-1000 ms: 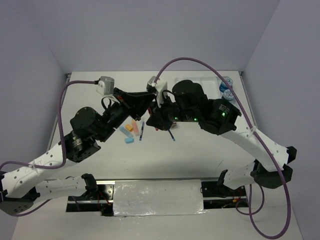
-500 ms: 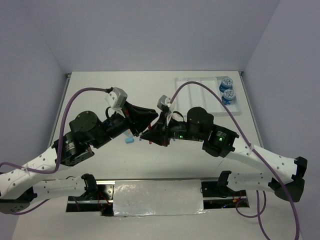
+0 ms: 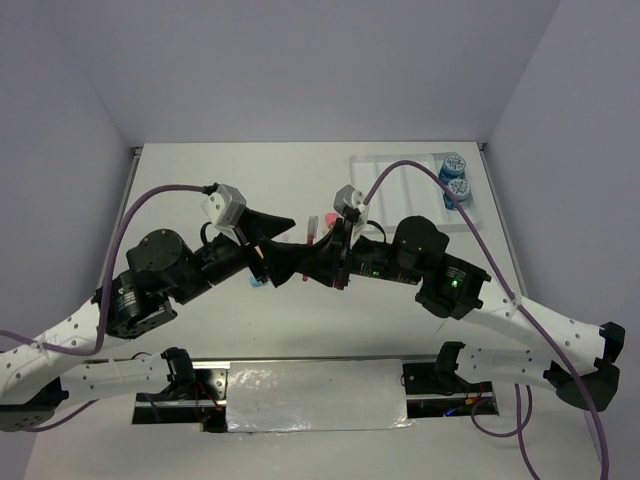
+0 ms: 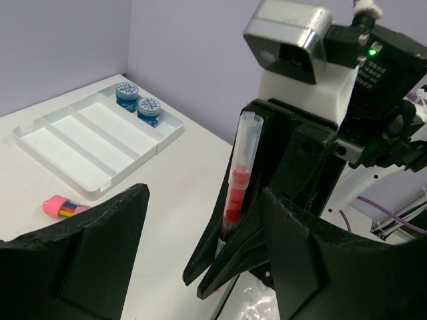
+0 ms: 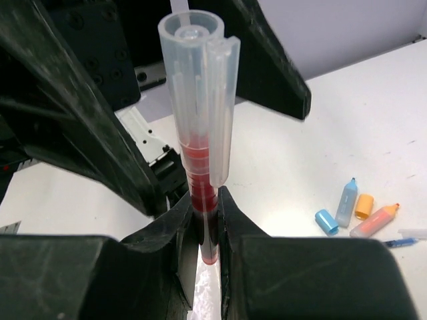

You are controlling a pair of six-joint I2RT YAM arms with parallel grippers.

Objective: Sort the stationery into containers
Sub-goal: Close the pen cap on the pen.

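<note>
A red pen [image 5: 200,133] with a clear cap stands upright between the fingers of my right gripper [image 5: 205,200], which is shut on its lower barrel. The left wrist view shows the same red pen [image 4: 237,193] in those black fingers. My left gripper [image 4: 203,200] is open wide, one finger on each side of the pen and neither touching it. Both grippers meet above the table's middle, left gripper [image 3: 290,258] facing right gripper [image 3: 335,262]. The white four-compartment tray [image 4: 87,143] lies at the back right, with two blue rolls [image 4: 127,93] in its end compartment.
A pink marker [image 4: 60,207] lies on the table in front of the tray. Under the left arm lie a light-blue cap [image 5: 326,221], a light-blue marker [image 5: 345,203], an orange piece [image 5: 363,206], an orange-tipped marker [image 5: 373,221] and a blue pen tip [image 5: 400,242].
My left gripper has opened wide beside the right gripper, which keeps hold of the red pen. Both arms have drawn nearer the front of the table and off the tray.
</note>
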